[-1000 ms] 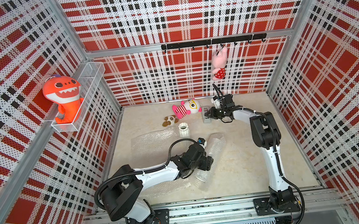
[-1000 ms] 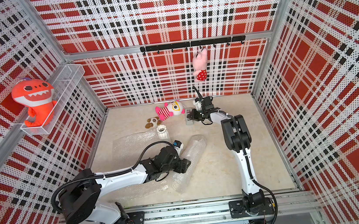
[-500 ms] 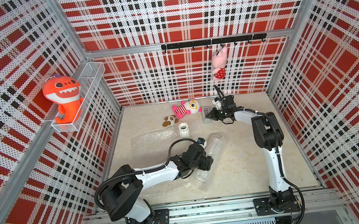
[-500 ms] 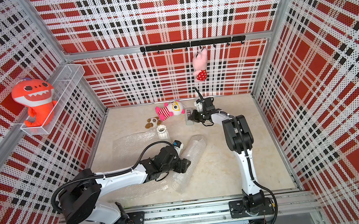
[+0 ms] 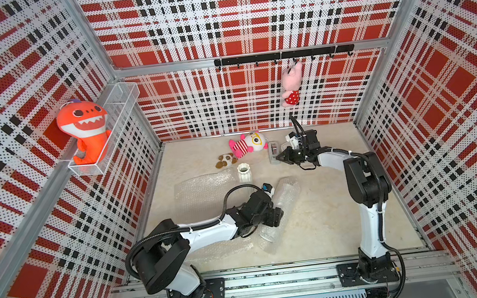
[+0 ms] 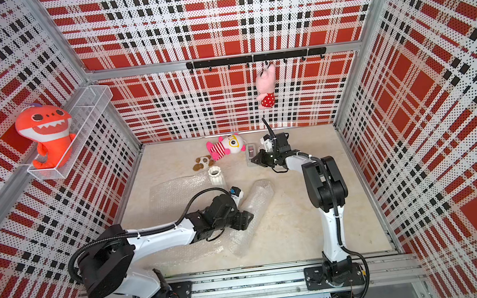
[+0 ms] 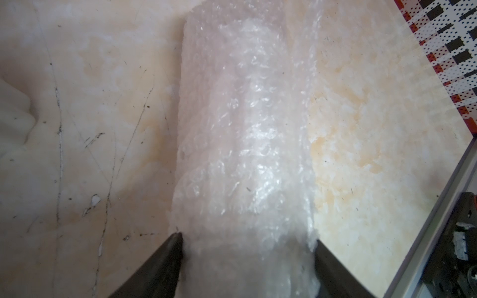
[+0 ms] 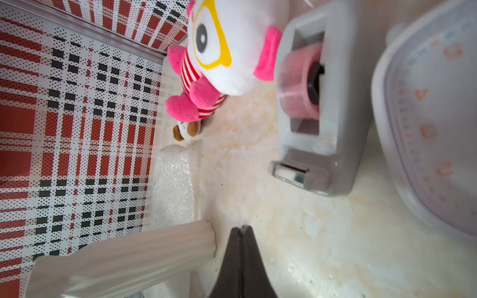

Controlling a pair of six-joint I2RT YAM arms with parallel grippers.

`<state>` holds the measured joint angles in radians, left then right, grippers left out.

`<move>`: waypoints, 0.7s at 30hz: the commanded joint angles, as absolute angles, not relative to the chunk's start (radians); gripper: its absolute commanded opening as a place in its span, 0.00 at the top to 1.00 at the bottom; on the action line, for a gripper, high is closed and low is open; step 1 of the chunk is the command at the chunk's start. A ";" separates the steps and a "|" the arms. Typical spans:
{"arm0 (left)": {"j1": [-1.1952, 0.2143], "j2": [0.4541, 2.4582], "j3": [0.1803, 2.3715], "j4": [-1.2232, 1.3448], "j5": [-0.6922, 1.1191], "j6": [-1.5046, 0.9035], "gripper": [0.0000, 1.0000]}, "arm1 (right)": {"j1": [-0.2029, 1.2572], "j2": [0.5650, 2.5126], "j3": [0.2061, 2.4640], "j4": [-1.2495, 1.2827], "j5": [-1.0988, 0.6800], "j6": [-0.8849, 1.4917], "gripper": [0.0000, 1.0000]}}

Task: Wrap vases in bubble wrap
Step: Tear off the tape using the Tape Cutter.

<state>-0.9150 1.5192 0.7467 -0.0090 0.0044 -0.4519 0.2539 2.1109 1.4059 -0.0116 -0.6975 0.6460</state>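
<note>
Near the front rail, a bubble-wrap roll is laid slantwise on the table and is clamped across its width by the left gripper, whose jaws are pressed against both flanks. What is rolled inside cannot be told. To the left of the roll, a second sheet is spread flat, and the slimmer vase is stood upright just beside its far corner. Beyond, the right gripper is seen with jaws pressed together, just short of a grey tape dispenser.
</note>
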 commanded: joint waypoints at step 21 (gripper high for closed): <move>-0.910 1.555 0.713 -0.052 0.020 -0.453 0.26 | 0.299 2.109 1.279 0.043 -0.703 0.636 1.00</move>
